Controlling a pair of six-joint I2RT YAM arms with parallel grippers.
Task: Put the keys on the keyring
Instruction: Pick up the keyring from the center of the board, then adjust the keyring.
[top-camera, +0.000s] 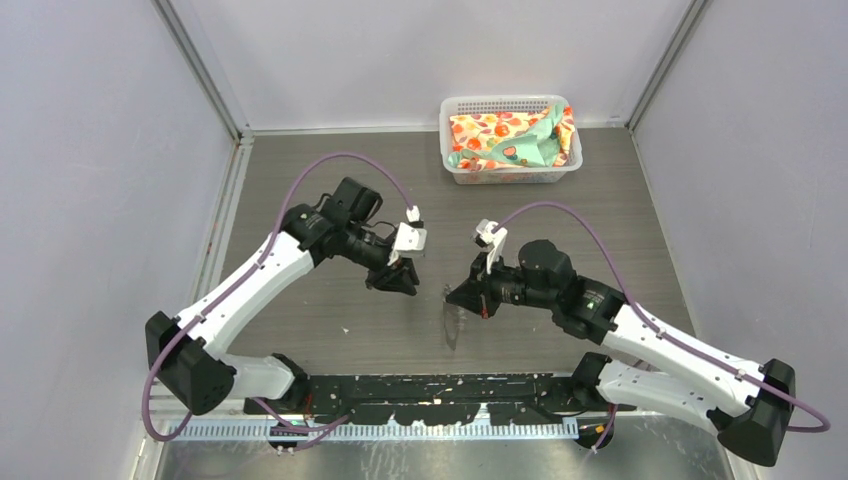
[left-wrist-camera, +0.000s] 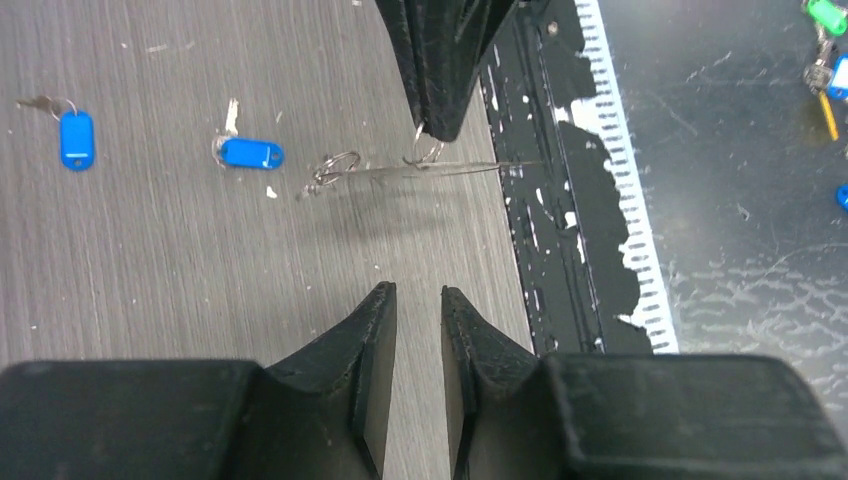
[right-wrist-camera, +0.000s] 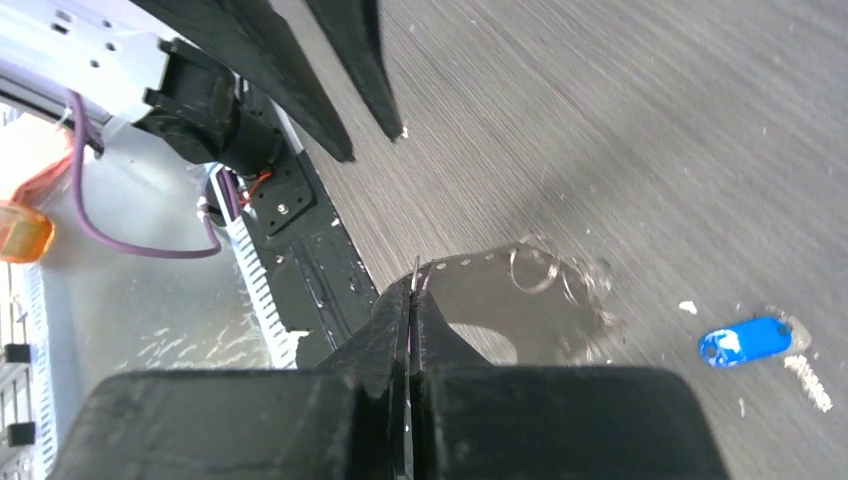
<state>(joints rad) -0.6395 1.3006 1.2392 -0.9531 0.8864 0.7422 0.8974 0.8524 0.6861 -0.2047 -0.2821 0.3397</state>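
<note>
The keyring (left-wrist-camera: 450, 169) is a thin silvery loop seen edge-on, held well above the table with small split rings (left-wrist-camera: 335, 166) hanging at its left end. My right gripper (right-wrist-camera: 413, 290) is shut on its rim (right-wrist-camera: 470, 262). Two keys with blue heads lie on the table to the left, one (left-wrist-camera: 250, 153) near the small rings and one (left-wrist-camera: 76, 138) farther out. My left gripper (left-wrist-camera: 418, 292) stands slightly open with nothing between its fingers, a short way from the keyring. From above, the left gripper (top-camera: 400, 283) and right gripper (top-camera: 458, 298) face each other mid-table.
A white basket (top-camera: 455, 170) holding patterned cloth stands at the back. A black rail (top-camera: 440, 385) runs along the near table edge. Beyond it, on the metal ledge, lie other coloured key tags (left-wrist-camera: 826, 15).
</note>
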